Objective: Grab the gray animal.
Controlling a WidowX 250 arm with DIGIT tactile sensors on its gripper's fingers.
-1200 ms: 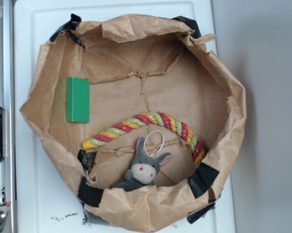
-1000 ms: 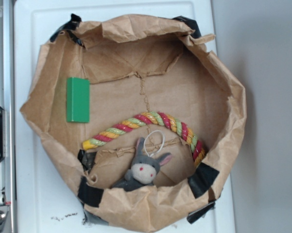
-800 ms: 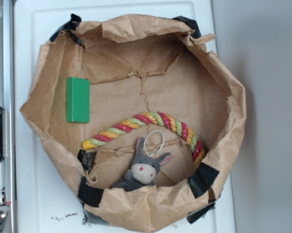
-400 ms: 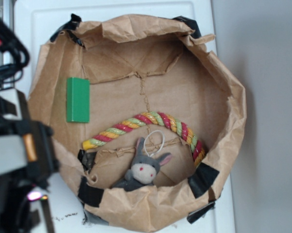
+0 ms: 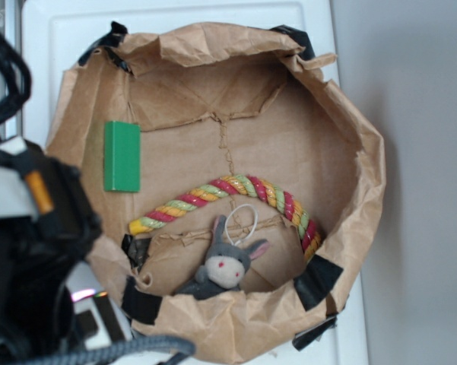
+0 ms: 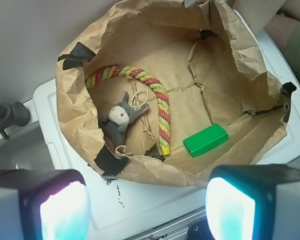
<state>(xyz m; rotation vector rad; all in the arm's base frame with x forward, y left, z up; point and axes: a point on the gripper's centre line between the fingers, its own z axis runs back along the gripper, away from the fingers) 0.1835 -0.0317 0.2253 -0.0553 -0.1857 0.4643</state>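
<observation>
Paper bag (image 5: 350, 137), gray animal (image 6: 119, 119) inside, claw (image 6: 147, 200) well apart

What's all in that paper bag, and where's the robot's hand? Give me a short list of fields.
container: brown paper bag, rolled open, on a white tray
donkey: gray plush, lying near the bag's taped edge, inside the rope's curve
rope: multicoloured, twisted, arched over the donkey
block: green, against the bag's side, apart from the rest
hand: outside the bag above its rim, fingers wide apart, holding nothing
</observation>
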